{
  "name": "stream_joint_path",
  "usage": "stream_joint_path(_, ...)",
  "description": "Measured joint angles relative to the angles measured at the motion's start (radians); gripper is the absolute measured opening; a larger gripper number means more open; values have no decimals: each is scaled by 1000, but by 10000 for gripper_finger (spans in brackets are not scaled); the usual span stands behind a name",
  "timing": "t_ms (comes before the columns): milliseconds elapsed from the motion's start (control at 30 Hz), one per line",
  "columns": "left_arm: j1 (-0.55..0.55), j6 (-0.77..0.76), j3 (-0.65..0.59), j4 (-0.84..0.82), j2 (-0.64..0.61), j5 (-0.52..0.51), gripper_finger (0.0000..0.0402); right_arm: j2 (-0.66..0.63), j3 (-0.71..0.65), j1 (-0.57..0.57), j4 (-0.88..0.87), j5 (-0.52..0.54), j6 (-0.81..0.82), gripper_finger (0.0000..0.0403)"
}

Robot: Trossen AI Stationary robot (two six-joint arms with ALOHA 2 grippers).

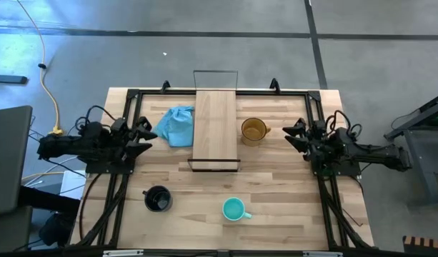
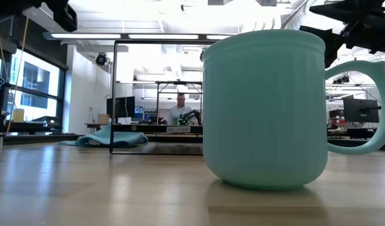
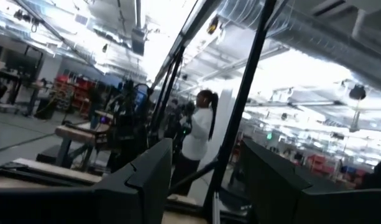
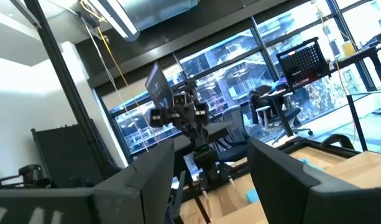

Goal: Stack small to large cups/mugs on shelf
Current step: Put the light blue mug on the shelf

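— Wood everywhere, but is any writing showing on the mugs or the shelf [image 1: 216, 121]?
— None that I am managing to read. A small label is sitting on the shelf's near edge in the low view, too tiny to make out.
— Which way is the shelf lying?
— Its long axis is running from the table's far edge toward the near edge, in the middle of the table [image 1: 290, 193], with black wire frames at both ends.
— And the mugs?
— All three are standing upright, mouths up. The amber mug [image 1: 253, 130] is sitting just beside the shelf on the right arm's side, handle pointing toward that arm. The black mug [image 1: 157, 199] is resting near the front edge on the left arm's side; I cannot tell where its handle is pointing. The teal mug [image 1: 234, 210] is standing near the front edge too, handle pointing right.
— The blue cloth [image 1: 177, 125]?
— Lying crumpled against the shelf's left side.
— The grippers?
— The left gripper [image 1: 146, 134] is waiting at the left edge, fingers spread apart, holding nothing. The right gripper [image 1: 296, 133] is waiting at the right edge, likewise spread and empty.
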Motion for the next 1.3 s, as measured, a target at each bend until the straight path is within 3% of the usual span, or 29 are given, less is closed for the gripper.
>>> stream_joint_path(567, 0, 71, 195, -53, 349, 95, 179, 0, 0, 0, -17, 3, 0, 195)
stream_joint_path(833, 0, -68, 257, -20, 421, 119, 179, 0, 0, 0, -30, 3, 12, 195)
stream_joint_path(1000, -3, -145, 282, -18, 500, 223, 179, 0, 0, 0, -32, 4, 17, 195)
stream_joint_path(1300, -173, -133, 394, -21, 755, 234, 179, 0, 0, 0, -52, 3, 18, 195)
